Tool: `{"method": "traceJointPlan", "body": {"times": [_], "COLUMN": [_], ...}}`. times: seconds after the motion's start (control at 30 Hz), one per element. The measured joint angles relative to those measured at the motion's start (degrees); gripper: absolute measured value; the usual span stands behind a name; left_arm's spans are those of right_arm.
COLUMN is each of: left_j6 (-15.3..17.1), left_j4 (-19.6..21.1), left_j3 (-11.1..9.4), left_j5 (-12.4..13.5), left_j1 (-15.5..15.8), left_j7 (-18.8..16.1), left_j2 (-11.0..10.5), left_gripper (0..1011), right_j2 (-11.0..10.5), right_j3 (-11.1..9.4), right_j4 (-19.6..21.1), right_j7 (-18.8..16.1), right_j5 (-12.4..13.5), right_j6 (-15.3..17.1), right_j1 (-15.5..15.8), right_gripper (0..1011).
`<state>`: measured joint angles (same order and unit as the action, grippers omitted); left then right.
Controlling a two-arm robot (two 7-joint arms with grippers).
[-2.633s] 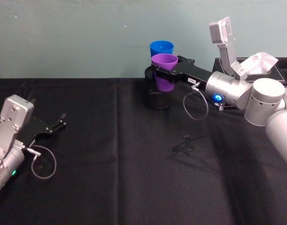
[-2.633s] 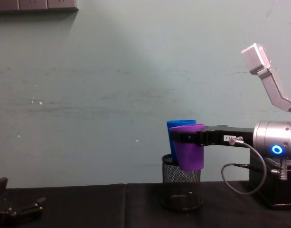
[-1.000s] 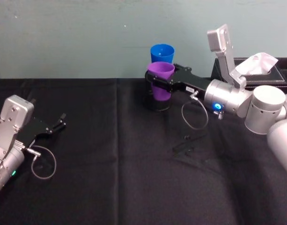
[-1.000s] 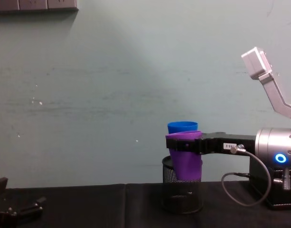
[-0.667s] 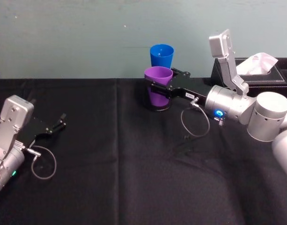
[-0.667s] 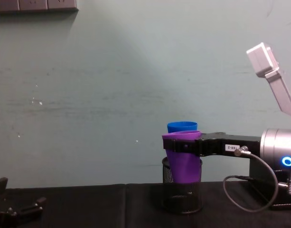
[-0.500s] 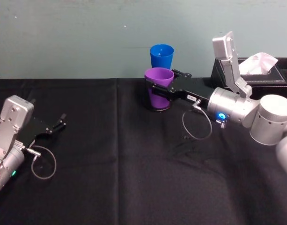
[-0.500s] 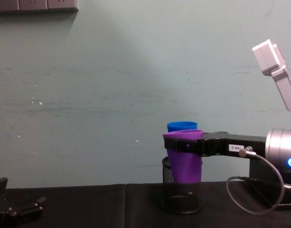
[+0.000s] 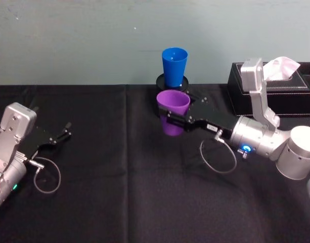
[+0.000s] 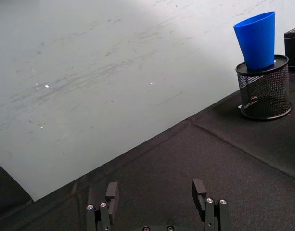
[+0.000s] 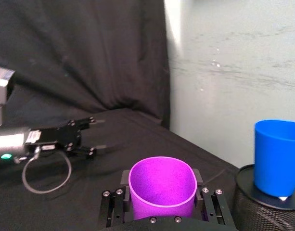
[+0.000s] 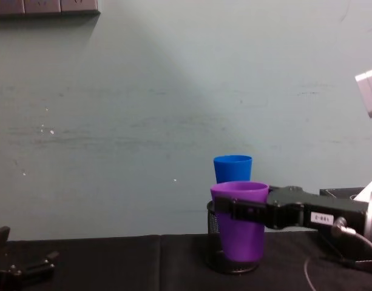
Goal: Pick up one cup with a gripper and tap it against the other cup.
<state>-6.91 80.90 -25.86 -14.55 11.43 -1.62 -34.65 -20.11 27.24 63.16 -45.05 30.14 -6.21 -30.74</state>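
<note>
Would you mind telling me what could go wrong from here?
The blue cup only stands on the black mesh holder, so a firm tap may tip it or knock it off. The right claw grips the purple cup just under its rim; a knock may twist it loose. The left claw rests far off, unable to steady anything.

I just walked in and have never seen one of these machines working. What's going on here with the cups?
The robot's right tool is shut on a purple cup, holding it upright above the black table. A blue cup stands on a black mesh holder near the wall, a little beyond the purple one; in the head view there is a gap between the two, so they are not touching. The left tool hangs open above the table at the robot's far left, idle.
</note>
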Motion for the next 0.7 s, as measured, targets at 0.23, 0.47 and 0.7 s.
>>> {"method": "traceJointPlan", "body": {"times": [0.23,0.47,0.7], "left_j6": [0.0,0.0,0.0], "left_j4": [0.0,0.0,0.0], "left_j3": [0.0,0.0,0.0], "left_j5": [0.0,0.0,0.0], "left_j1": [0.0,0.0,0.0], "left_j7": [0.0,0.0,0.0], "left_j2": [0.0,0.0,0.0], "left_gripper": [1000,1000,1000], "right_j2": [-1.2,-0.9,0.6], "right_j3": [1.2,2.7,3.8], "right_j4": [-0.1,-5.8,-11.2], "right_j7": [-1.8,-4.1,-6.3], "right_j5": [0.2,-0.3,-0.8], "right_j6": [-3.4,-6.2,-7.9], "right_j1": [1.5,0.3,-1.3], "right_gripper": [724,724,724]}}
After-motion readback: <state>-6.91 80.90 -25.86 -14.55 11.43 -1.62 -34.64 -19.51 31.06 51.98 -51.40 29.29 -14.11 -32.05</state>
